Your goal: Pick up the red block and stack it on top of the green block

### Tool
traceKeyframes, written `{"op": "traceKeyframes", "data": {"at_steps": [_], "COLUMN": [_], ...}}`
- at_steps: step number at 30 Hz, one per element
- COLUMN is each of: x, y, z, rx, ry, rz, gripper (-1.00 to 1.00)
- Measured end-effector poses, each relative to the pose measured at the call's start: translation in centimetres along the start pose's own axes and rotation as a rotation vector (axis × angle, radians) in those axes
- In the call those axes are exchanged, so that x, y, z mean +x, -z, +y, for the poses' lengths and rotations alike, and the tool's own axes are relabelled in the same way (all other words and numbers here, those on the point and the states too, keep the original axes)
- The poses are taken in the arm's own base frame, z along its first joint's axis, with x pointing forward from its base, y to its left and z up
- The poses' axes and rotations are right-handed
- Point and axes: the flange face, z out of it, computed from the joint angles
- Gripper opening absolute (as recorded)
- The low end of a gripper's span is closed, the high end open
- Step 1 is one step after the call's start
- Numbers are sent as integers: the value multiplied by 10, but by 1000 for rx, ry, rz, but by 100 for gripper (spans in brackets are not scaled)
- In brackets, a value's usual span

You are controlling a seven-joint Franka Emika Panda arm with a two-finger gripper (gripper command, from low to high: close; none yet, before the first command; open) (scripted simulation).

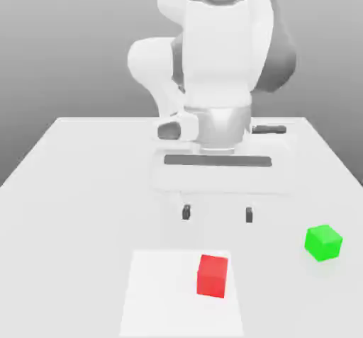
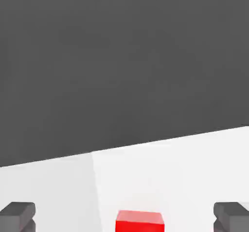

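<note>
Red block [image 1: 213, 275] sat on the pale square patch of the table [image 1: 85, 159], just ahead of and below the gripper [image 1: 217, 214], whose fingers stood wide apart; green block [image 1: 324, 242] lay off toward the exterior view's right.

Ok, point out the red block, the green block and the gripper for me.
red block [image 1: 212, 275], exterior view, on its front face.
green block [image 1: 323, 243], exterior view, near the cube's middle.
gripper [image 1: 217, 214], exterior view, midway between its two dark fingertips, which stand open.

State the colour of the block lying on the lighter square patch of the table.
Bright red: the red block shows best in the exterior view.
</note>
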Motion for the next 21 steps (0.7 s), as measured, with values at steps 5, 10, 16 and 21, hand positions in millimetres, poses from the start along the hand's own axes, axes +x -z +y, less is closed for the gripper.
{"op": "traceKeyframes", "data": {"at_steps": [5, 10, 16, 21], "x": [-16, -19, -19, -17], "y": [-71, -110, -110, -65], "z": [22, 27, 27, 23], "rx": [-78, -81, -80, -81], "ry": [-23, -25, -25, -25], "rz": [-33, -35, -34, -34], "gripper": [0, -100, -100, -100]}}
